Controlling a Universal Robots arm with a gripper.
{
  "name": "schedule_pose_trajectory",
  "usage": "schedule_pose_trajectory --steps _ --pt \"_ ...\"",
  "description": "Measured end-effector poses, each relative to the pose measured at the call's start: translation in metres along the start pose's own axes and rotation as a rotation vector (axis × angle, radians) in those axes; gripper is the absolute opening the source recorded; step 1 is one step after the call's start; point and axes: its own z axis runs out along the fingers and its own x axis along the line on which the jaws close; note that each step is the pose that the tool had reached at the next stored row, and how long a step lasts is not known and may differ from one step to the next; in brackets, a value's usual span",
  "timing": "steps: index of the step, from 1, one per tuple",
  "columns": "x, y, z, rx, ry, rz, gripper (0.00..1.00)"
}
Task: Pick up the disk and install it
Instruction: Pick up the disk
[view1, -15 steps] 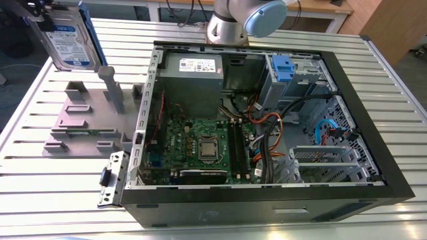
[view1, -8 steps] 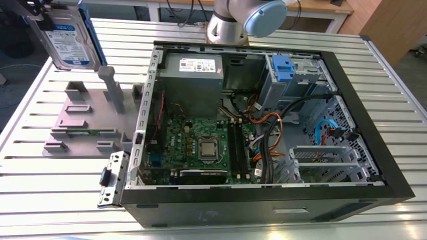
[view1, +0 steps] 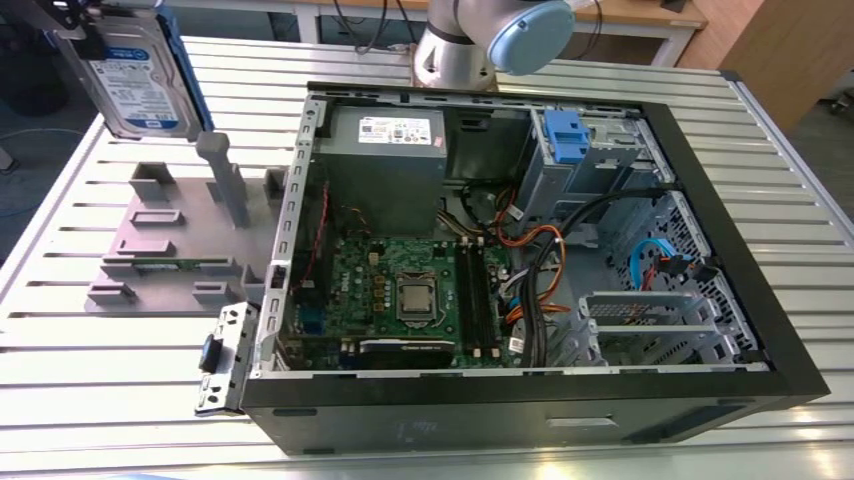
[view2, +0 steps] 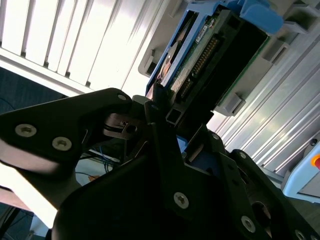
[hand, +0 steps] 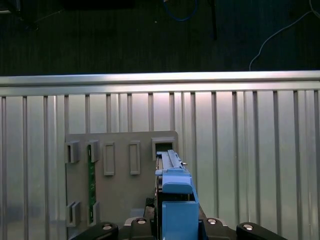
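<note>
Blue-framed, the disk (view1: 134, 70) hangs above the grey stand (view1: 160, 230), clamped edge-on by the closed tool (view2: 175, 120); its top is cut off in the exterior view. The open computer case (view1: 534, 400) on the counter (view1: 120, 400) holds a motherboard (view1: 400, 290), power supply (view1: 387, 150) and drive cage (view1: 574, 150).

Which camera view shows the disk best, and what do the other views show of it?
The exterior view: there the disk turns its broad labelled face to the camera, with the outline nearly whole. The second wrist view shows its connector end close up, at an angle. The first wrist view shows it edge-on, mostly the blue carrier.
</note>
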Motion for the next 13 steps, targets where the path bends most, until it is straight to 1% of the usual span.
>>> schedule_pose_trajectory --steps 13 --pt "-0.0001 0.0 -0.0036 0.0002 -0.0001 0.0 0.36"
